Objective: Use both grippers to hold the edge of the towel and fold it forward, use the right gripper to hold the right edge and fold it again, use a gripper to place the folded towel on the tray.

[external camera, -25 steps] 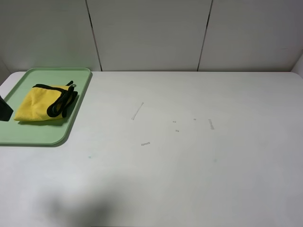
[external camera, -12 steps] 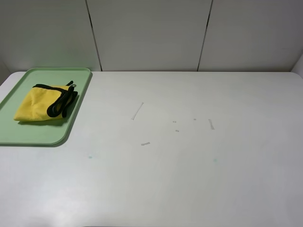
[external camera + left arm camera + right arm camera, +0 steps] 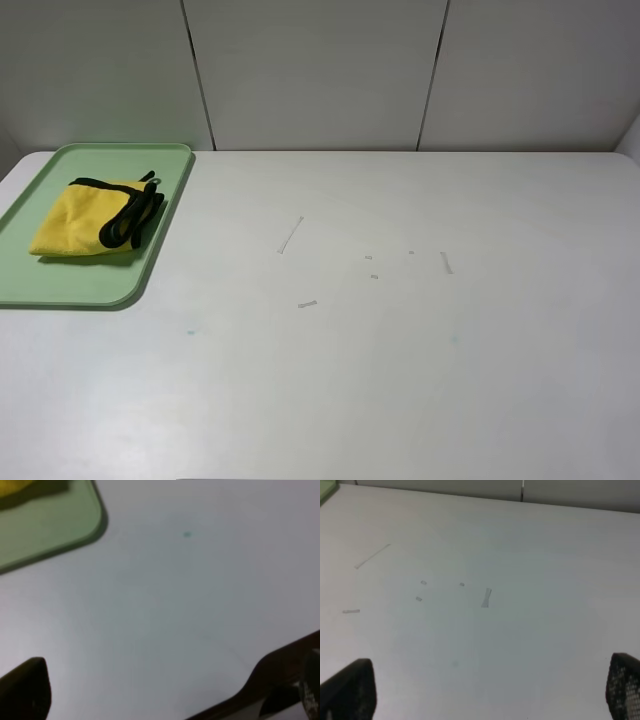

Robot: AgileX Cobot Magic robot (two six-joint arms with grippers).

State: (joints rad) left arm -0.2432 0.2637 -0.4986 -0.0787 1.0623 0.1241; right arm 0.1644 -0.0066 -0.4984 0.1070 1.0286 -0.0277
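The yellow towel (image 3: 88, 217) with black trim lies folded on the green tray (image 3: 60, 280) at the far left of the white table. Neither gripper shows in the exterior high view. In the left wrist view the left gripper (image 3: 167, 695) is open and empty above bare table near the front edge. The tray's corner (image 3: 50, 530) and a sliver of the towel (image 3: 15, 486) lie beyond it. In the right wrist view the right gripper (image 3: 490, 690) is open and empty, with its fingertips (image 3: 350, 687) wide apart above the table.
Several small strips of tape (image 3: 290, 235) are stuck near the middle of the table, and they also show in the right wrist view (image 3: 486, 598). The table's front edge (image 3: 280, 660) shows in the left wrist view. A panelled wall stands behind the table.
One second ago a dark part of the left gripper showed at the left edge beside the tray, with a shadow at the front. Both have left the exterior high view. The towel has not moved.
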